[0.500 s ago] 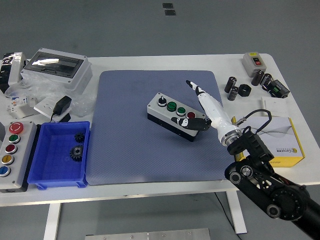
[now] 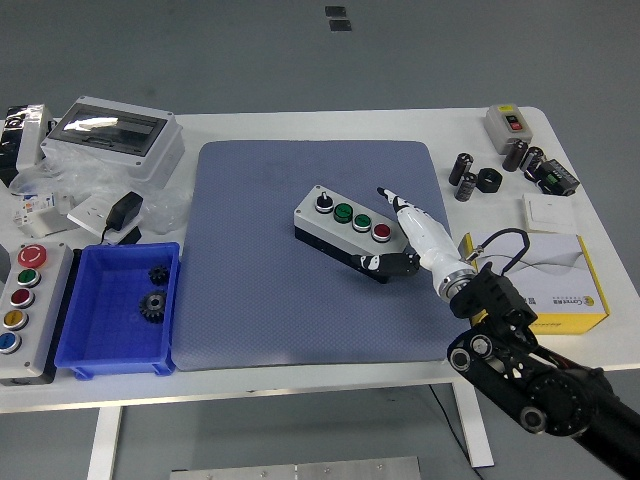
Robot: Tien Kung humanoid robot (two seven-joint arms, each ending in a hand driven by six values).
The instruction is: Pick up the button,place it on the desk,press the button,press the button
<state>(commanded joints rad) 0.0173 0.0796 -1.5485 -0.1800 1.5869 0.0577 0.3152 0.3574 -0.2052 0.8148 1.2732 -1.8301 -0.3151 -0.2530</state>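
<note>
1. Work surface: a white bench (image 2: 300, 125) carries a blue-grey mat (image 2: 250, 300) across its middle.
2. Task item: the button box (image 2: 345, 232), a grey-topped housing with a black base, lies on the mat slightly right of the mat's centre. Its long axis runs diagonally, from the upper left toward the lower right.
3. Controls on its top face, in order along that axis: a black knob (image 2: 323, 200), two green buttons (image 2: 343, 212), and a red button (image 2: 381, 231) at the lower-right end.
4. Right hand (image 2: 408, 240): it enters from the bench's near right corner and sits at the lower-right end of the box. One white finger (image 2: 392, 196) extends up and away, just beside the red button. The black curled fingers (image 2: 390, 265) lie against the box's near lower corner. They do not grip the housing yet.
5. Left hand: not in view.
6. Governing relation: the box lies directly left of the right hand, with the red button nearest to it and the knob farthest. The right hand is the only one placed to act.
7. Assessment: the box appears seated on the mat, and the open right hand is lowering around its end to pick it up. Grasping probably follows, most likely at the lower-right end.
</note>
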